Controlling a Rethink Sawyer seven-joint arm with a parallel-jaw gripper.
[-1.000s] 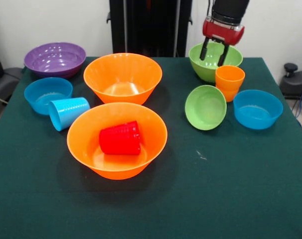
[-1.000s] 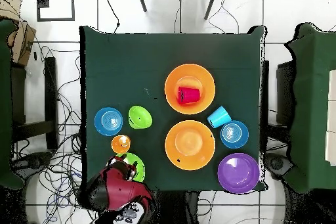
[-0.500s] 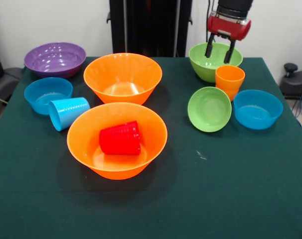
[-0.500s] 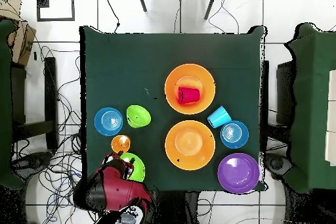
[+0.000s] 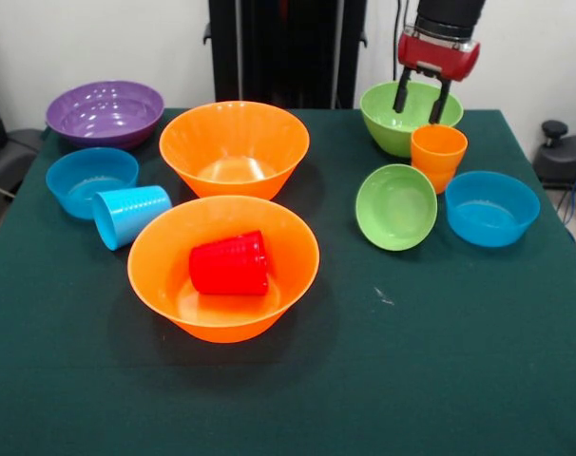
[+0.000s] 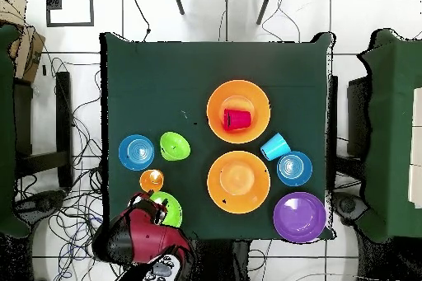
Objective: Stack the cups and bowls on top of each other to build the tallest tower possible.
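Note:
My gripper [image 5: 419,113] hangs open and empty above the large green bowl [image 5: 402,122], just behind the upright orange cup [image 5: 437,155]; in the overhead view it sits at the lower left [image 6: 151,209]. The red cup [image 5: 230,263] lies on its side in the near large orange bowl [image 5: 164,275]. A second large orange bowl [image 5: 234,147] stands behind it. The light blue cup [image 5: 129,215] lies on its side next to a small blue bowl [image 5: 90,180]. The purple bowl [image 5: 105,112] is at the far left. The small green bowl [image 5: 395,206] leans tilted beside another small blue bowl [image 5: 490,207]. No tower stands.
The dark green table [image 5: 440,361] reaches the picture's near edge. The robot's black pedestal [image 5: 278,47] stands behind the table. Cables and table legs [image 6: 74,203] lie on the floor around the table in the overhead view.
My gripper has barely moved and is still over the large green bowl. The small green bowl has shifted slightly. The other bowls and cups have not moved.

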